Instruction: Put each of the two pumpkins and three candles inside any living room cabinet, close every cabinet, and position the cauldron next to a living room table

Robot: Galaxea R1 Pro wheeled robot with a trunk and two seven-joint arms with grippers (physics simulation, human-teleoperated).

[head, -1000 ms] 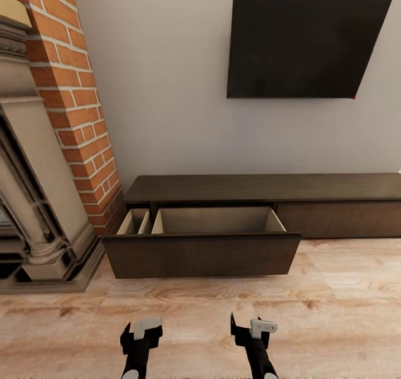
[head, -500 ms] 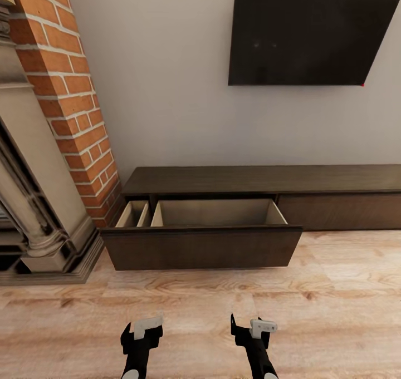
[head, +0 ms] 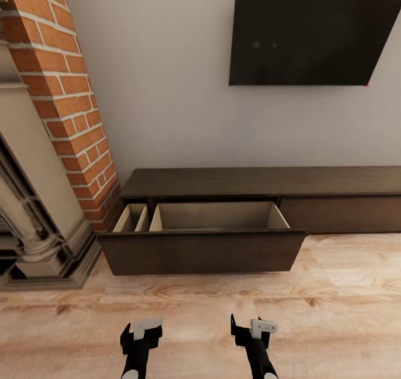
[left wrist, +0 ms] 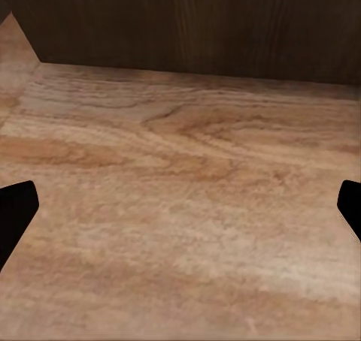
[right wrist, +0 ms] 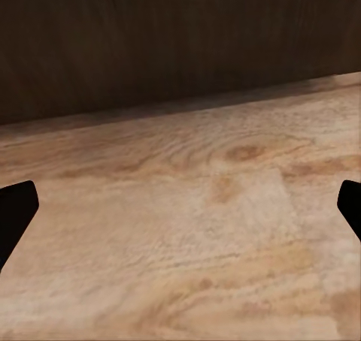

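Ahead, the cabinet (head: 262, 181) runs low along the far grey wall (head: 167, 89), dark brown, with its wide left drawer (head: 203, 248) pulled out toward the robot. The drawer's pale wood interior is split into a narrow left compartment and a wide right one, and both look bare. Above hangs a black TV (head: 317, 31); a brick fireplace (head: 50, 134) stands at left. Near, over the plank floor (head: 334, 301), the left gripper (left wrist: 180, 206) and right gripper (right wrist: 180, 206) each hang with jaws spread, holding nothing.
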